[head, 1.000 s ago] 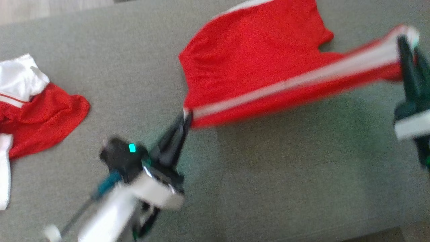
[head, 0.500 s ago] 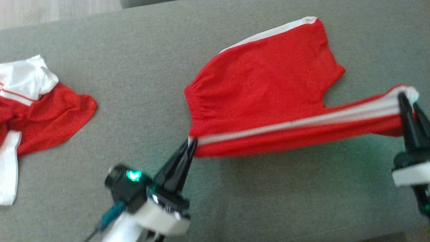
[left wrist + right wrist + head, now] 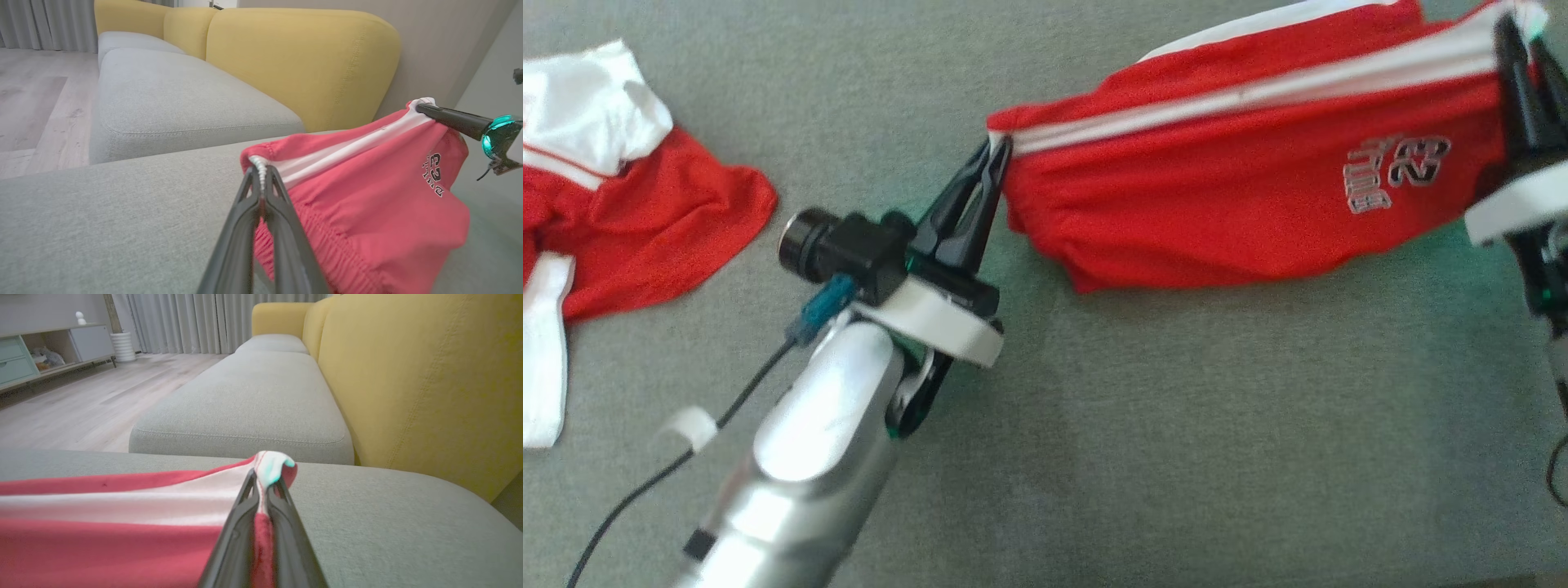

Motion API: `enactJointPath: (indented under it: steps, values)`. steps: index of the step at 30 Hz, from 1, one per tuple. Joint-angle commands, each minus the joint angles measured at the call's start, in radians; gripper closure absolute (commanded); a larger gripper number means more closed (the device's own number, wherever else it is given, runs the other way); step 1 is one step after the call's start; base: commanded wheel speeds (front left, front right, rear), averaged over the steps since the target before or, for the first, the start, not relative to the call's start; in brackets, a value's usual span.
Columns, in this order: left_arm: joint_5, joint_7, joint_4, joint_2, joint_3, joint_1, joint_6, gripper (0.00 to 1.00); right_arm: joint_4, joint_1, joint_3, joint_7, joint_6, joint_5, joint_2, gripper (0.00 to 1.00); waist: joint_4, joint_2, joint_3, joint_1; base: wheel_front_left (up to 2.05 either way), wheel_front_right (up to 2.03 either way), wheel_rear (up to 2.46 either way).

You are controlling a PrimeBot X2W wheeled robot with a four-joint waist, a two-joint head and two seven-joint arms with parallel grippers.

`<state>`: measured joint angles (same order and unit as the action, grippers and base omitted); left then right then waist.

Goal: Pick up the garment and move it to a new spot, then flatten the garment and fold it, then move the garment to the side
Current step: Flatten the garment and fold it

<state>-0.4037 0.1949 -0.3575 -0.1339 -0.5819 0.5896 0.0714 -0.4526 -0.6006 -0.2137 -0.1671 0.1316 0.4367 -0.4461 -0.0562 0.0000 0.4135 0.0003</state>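
Grey sofa cushion [image 3: 1176, 425] serves as the work surface; the red shorts [image 3: 1241, 220] hang stretched over its far right part; the left gripper [image 3: 998, 149] is pinched shut on the waistband end, the right gripper [image 3: 1515, 31] on the hem end; the long axis runs left to right, waistband left; best, I judge, to lower both ends level and taut.

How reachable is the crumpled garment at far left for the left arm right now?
Probably not: the path over the cushion looks free, but the left gripper is shut on the shorts.
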Motion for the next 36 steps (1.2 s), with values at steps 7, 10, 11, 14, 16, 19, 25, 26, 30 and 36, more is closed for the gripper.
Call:
enactJointPath:
  steps: [7, 10, 11, 14, 16, 19, 25, 26, 30, 36]
  values:
    - [0.006, 0.009, -0.097, 0.032, 0.031, 0.127, -0.006, 1.00, -0.182, -0.172, -0.103, -0.040, -0.001, 0.003, -0.022, 1.00, 0.050, 0.0000, 0.061, -0.0003, 0.00, 0.00, 0.00]
    - [0.000, 0.017, -0.140, 0.049, 0.018, 0.160, 0.002, 0.89, -0.255, -0.222, -0.141, -0.049, -0.001, 0.015, -0.020, 1.00, 0.060, 0.0000, 0.076, -0.0003, 0.00, 0.00, 0.00]
    - [-0.002, 0.021, -0.154, 0.053, 0.014, 0.170, 0.004, 0.78, -0.277, -0.235, -0.152, -0.052, -0.001, 0.022, -0.017, 0.98, 0.063, 0.0000, 0.078, -0.0003, 0.00, 0.00, 0.00]
    - [-0.003, 0.036, -0.197, 0.064, 0.003, 0.193, 0.008, 0.56, -0.334, -0.263, -0.175, -0.066, -0.001, 0.037, -0.011, 0.00, 0.067, 0.0000, 0.082, -0.0003, 0.00, 0.00, 0.00]
    - [0.000, 0.048, -0.220, 0.068, -0.001, 0.200, 0.004, 0.00, -0.355, -0.271, -0.184, -0.077, -0.001, 0.046, -0.005, 0.00, 0.071, 0.0000, 0.078, -0.0003, 0.00, 0.00, 0.00]
    - [0.015, 0.062, -0.233, 0.072, 0.002, 0.191, -0.019, 0.00, -0.356, -0.259, -0.208, -0.087, -0.001, 0.058, -0.007, 0.00, 0.077, 0.0000, 0.062, -0.0003, 0.00, 0.00, 0.00]
    - [0.085, 0.066, -0.076, 0.069, 0.085, 0.059, -0.105, 0.00, -0.313, -0.163, -0.225, -0.093, -0.001, 0.120, -0.018, 0.00, 0.091, 0.0000, 0.002, -0.0003, 0.00, 0.00, 0.00]
    - [0.100, 0.066, -0.033, 0.069, 0.108, 0.021, -0.123, 0.00, -0.310, -0.141, -0.223, -0.093, -0.001, 0.138, -0.019, 0.00, 0.095, 0.0000, -0.010, -0.0003, 0.00, 0.00, 0.00]
    - [0.163, 0.067, 0.138, 0.072, 0.190, -0.137, -0.183, 0.00, -0.329, -0.077, -0.196, -0.079, -0.001, 0.215, -0.036, 0.00, 0.120, 0.0000, -0.050, -0.0003, 0.00, 0.00, 0.00]
    - [0.216, 0.067, 0.344, 0.081, 0.247, -0.356, -0.223, 0.00, -0.454, -0.040, -0.119, 0.004, -0.001, 0.314, -0.075, 0.00, 0.208, 0.0000, -0.096, -0.0003, 0.00, 0.00, 0.00]
